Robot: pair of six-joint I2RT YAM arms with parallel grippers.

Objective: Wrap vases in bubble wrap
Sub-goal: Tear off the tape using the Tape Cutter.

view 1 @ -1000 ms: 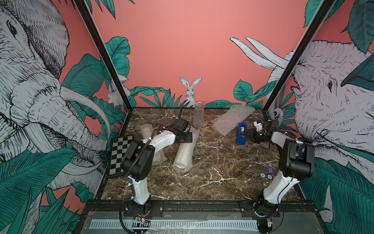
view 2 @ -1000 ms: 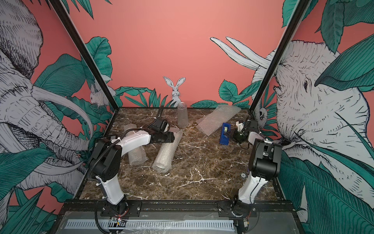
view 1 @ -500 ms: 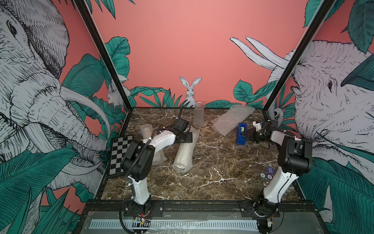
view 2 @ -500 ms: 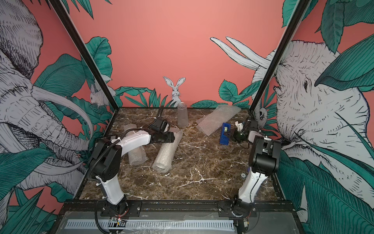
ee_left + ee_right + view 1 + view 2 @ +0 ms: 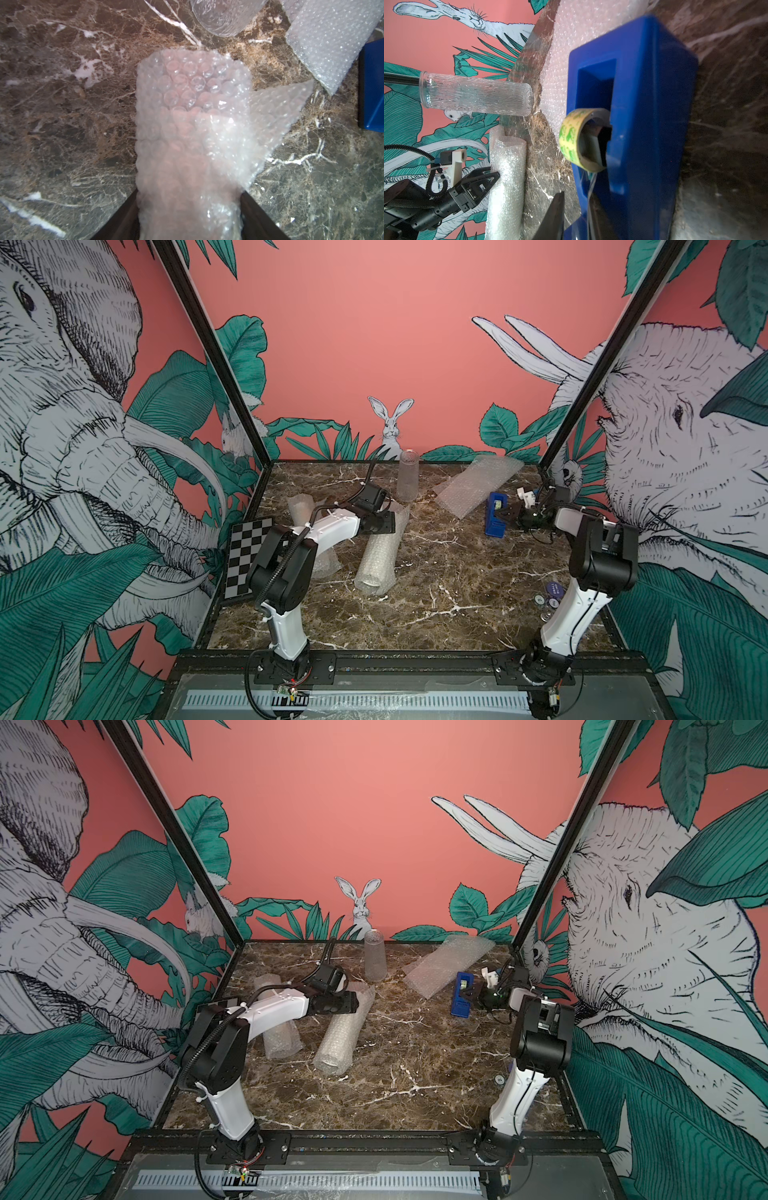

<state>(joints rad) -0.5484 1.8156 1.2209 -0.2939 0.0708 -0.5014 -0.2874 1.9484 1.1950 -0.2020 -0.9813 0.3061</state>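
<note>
A bubble wrap roll (image 5: 378, 556) lies on the marble table, and whatever it holds is hidden. My left gripper (image 5: 388, 522) is shut on its far end, with a finger (image 5: 124, 220) on each side and a loose flap (image 5: 270, 116) hanging off. A clear glass vase (image 5: 406, 475) stands upright at the back. My right gripper (image 5: 579, 218) is at the blue tape dispenser (image 5: 496, 516). Its jaws stand narrowly apart around a strand of tape (image 5: 589, 197) from the yellow-green tape roll (image 5: 571, 141).
A second bubble wrap roll (image 5: 311, 531) lies partly under my left arm. A flat bubble wrap sheet (image 5: 478, 485) lies at the back right, beside the dispenser. A checkerboard (image 5: 245, 556) leans at the left wall. Small round discs (image 5: 548, 597) lie near my right arm's base.
My right gripper's jaws have narrowed at the tape dispenser and the right arm has shifted slightly. The left arm and the roll have not moved.
</note>
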